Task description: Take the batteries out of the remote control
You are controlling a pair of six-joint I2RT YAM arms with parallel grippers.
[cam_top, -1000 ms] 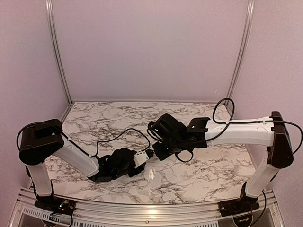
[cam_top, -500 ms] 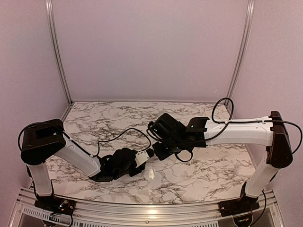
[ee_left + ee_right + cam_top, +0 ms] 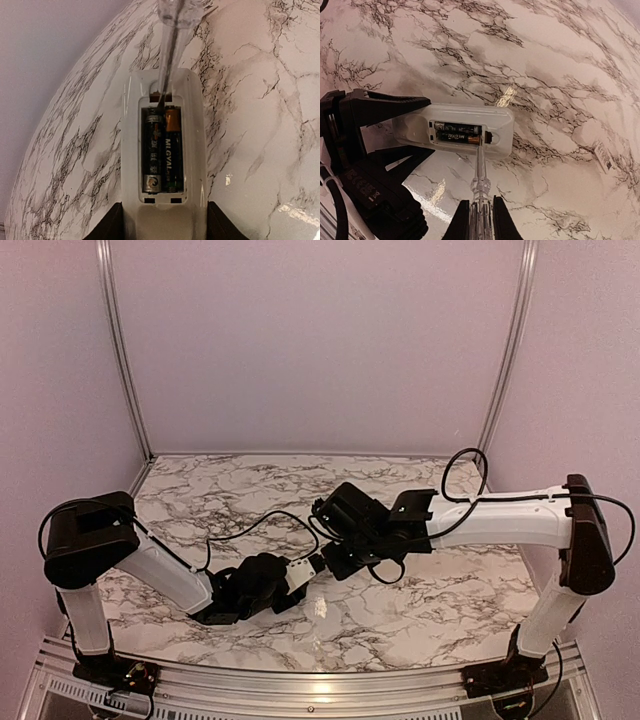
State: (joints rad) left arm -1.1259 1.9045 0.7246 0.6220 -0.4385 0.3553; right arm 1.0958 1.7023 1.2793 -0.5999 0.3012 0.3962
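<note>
My left gripper is shut on the near end of the white remote control and holds it just above the marble. Its back compartment is uncovered, and the two dark batteries lie side by side in it. My right gripper is shut on a clear-handled screwdriver. The screwdriver's tip rests at the compartment's far end, against the batteries. In the top view the two grippers meet over the remote control at the table's middle front.
A small pale flat strip lies on the marble tabletop, to the right of the remote in the right wrist view. Black cables loop off both arms near the grippers. Lilac walls close in the back and sides.
The right arm has edged slightly left, bringing the screwdriver in toward the remote. The left gripper has stayed in place and still holds the remote.
</note>
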